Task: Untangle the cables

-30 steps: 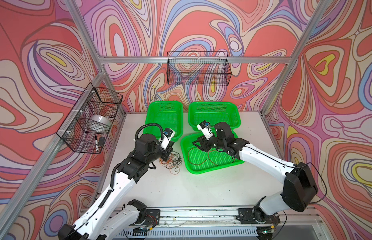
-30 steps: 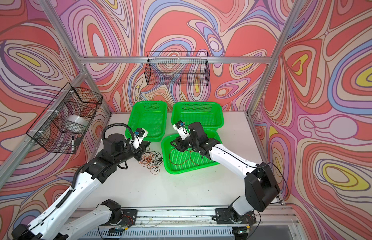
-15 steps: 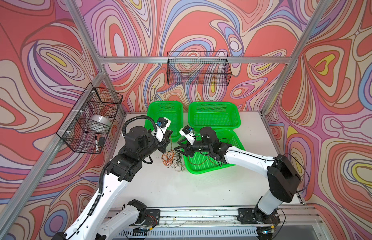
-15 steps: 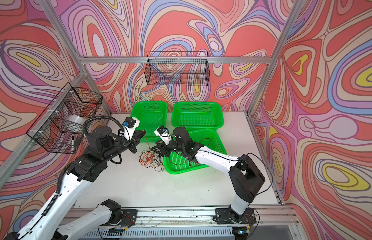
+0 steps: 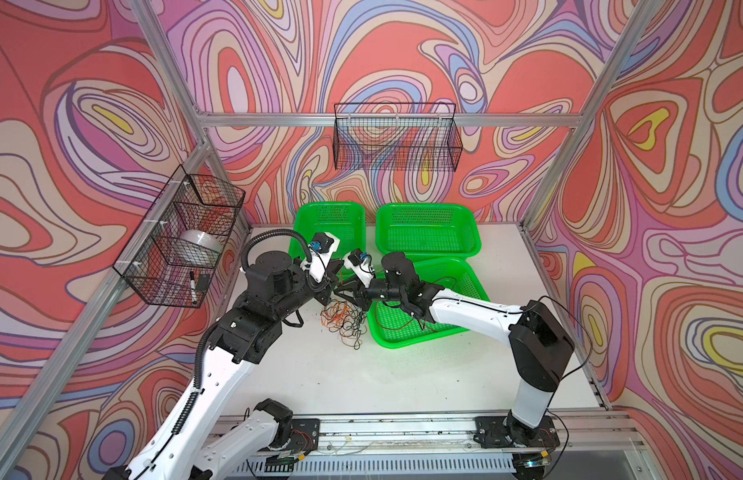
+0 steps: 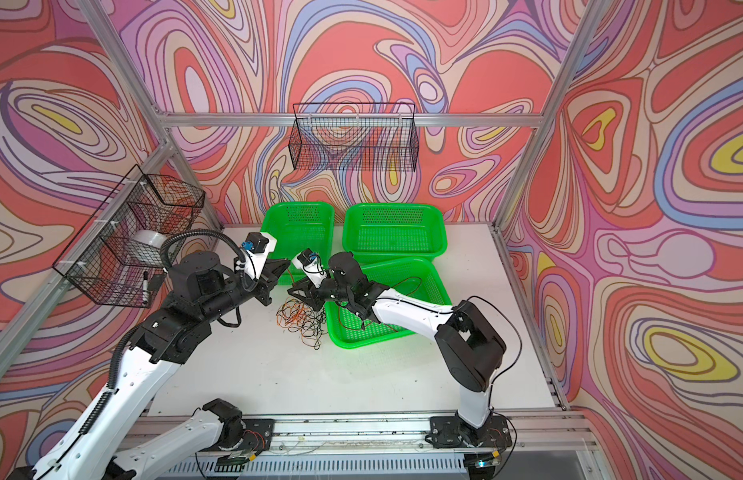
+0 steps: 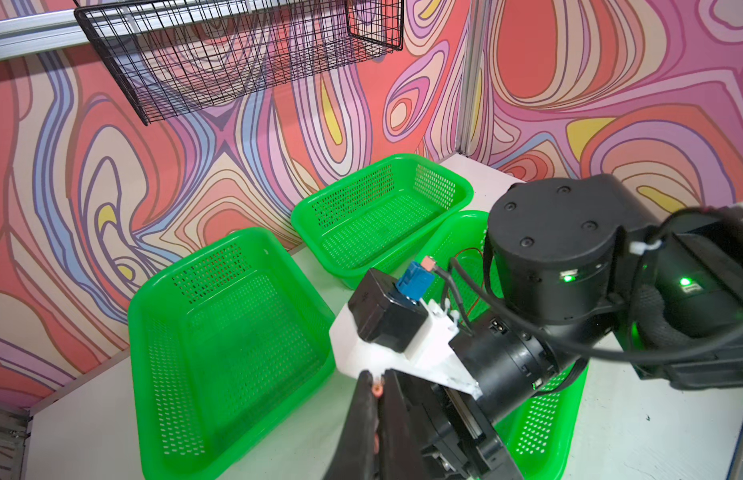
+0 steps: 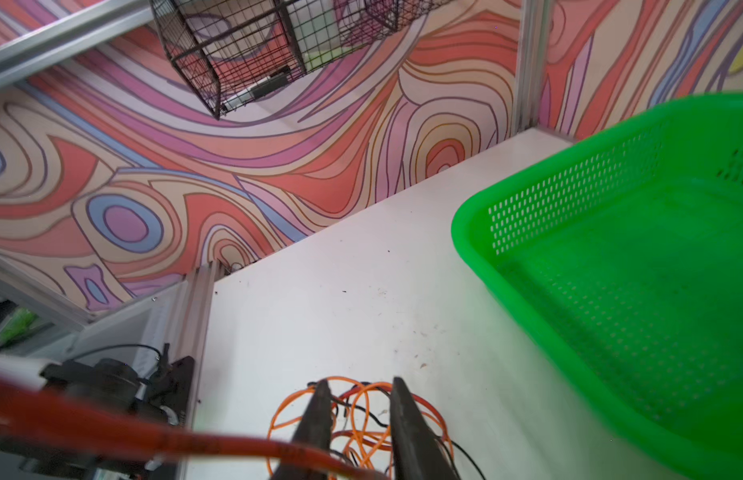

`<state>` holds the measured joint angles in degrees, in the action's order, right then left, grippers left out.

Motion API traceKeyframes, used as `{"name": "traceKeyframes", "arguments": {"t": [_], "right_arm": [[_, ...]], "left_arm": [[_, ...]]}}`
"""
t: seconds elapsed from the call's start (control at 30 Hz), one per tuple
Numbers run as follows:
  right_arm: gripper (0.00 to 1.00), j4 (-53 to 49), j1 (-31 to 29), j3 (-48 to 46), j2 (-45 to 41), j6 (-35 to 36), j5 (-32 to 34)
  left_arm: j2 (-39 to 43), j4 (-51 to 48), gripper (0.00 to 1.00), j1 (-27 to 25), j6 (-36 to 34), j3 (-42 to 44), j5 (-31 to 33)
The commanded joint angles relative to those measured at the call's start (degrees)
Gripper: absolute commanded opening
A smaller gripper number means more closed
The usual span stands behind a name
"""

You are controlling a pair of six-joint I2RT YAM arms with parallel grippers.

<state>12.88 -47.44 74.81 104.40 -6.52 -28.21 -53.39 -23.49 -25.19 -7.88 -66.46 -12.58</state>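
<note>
Left arm (image 5: 220, 365) and right arm (image 5: 473, 309) were extended toward each other, wrists nearly met. Left gripper (image 7: 376, 386) was noted clamped on an orange cable (image 7: 376, 390) end; right gripper (image 8: 359, 386) was angled down, jaws slightly parted

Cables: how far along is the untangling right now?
Early. Done: one red cable lies in the near basket. In hand: left gripper is shut on an orange cable end; right gripper, jaws slightly apart, sits over the tangle. To do: that orange-and-black tangle on the table beside the basket is knotted.
</note>
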Motion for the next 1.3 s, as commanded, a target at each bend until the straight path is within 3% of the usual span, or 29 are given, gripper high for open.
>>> {"name": "traceKeyframes", "arguments": {"t": [0.0,0.03,0.1,0.13,0.23,0.3,0.43,0.6,0.73,0.9,1.0,1.27], "right_arm": [[0.00,1.49,-0.24,0.64,-0.10,-1.09,2.74],[0.00,1.77,-0.21,0.34,-0.59,-1.54,3.38],[0.00,1.32,-0.20,0.25,-1.39,-2.00,4.65],[0.00,1.03,-0.19,0.32,-1.79,-2.18,5.05],[0.00,0.03,-0.15,0.99,-2.37,-2.65,5.38],[0.00,-0.94,-0.03,1.65,-2.44,-2.98,5.72],[0.00,-1.92,0.49,2.46,-2.55,-4.13,6.46],[0.00,-2.69,2.13,3.68,-2.54,-6.94,4.62],[0.00,-3.05,2.22,3.13,-4.71,-5.22,4.40],[0.00,-4.37,2.21,2.98,-5.74,-1.52,0.42],[0.00,-6.73,2.20,3.42,-5.96,0.73,-1.58],[0.00,-7.78,2.22,3.28,-6.48,2.56,-5.53]], "left_arm": [[0.36,-0.49,0.00,-0.39,0.73,-1.51,0.83],[0.68,-0.67,0.11,-0.39,1.12,-1.16,2.13],[1.60,-1.07,0.44,-0.39,2.70,-0.08,5.88],[2.23,-1.21,0.54,-0.39,3.67,0.77,8.35],[4.87,-1.21,0.77,-0.39,6.52,3.88,14.25],[6.61,-1.77,0.82,-0.38,9.07,5.64,19.07],[9.21,-4.47,0.87,0.16,12.98,8.54,24.79],[10.22,-6.72,0.89,2.88,17.28,11.43,24.03],[9.26,-7.13,0.89,8.00,20.49,13.12,17.66],[3.95,-5.79,0.86,12.62,21.73,14.18,3.19],[-0.22,-3.51,0.81,12.62,19.00,14.23,-4.11],[-7.85,-3.49,0.68,12.67,9.36,13.48,-12.47]]}}
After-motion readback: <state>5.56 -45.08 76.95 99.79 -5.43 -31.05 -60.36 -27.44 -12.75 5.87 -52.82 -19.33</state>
